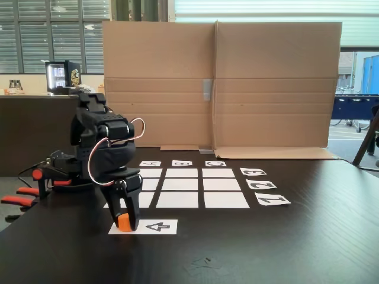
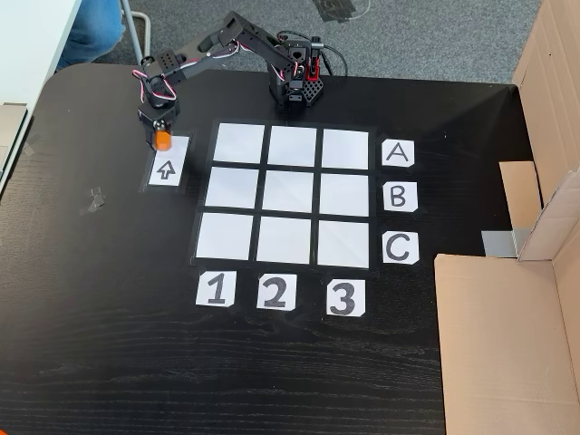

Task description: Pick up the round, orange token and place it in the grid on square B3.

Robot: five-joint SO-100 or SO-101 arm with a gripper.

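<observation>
The orange token (image 1: pixel 124 222) (image 2: pixel 162 140) sits at the end of the white arrow card (image 1: pixel 155 226) (image 2: pixel 167 170), in front of the grid in one fixed view and left of it in the other. My gripper (image 1: pixel 125 223) (image 2: pixel 160 138) points down over it, its black fingers (image 1: pixel 135 213) pressed against both sides of the token. Whether the token rests on the card or hangs just above it is unclear. The grid (image 1: pixel 182 184) (image 2: pixel 283 193) of white rectangles lies on the black table. Square B3 (image 1: pixel 182 173) (image 2: pixel 344 195) is bare, well away from the gripper.
Label cards A, B, C (image 2: pixel 399 196) and 1, 2, 3 (image 2: pixel 275 293) border the grid. A cardboard wall (image 1: pixel 219 83) (image 2: pixel 544 227) stands past the lettered side. The arm's base (image 2: pixel 294 86) and red-orange clamp handles (image 1: pixel 18 201) sit at one table edge.
</observation>
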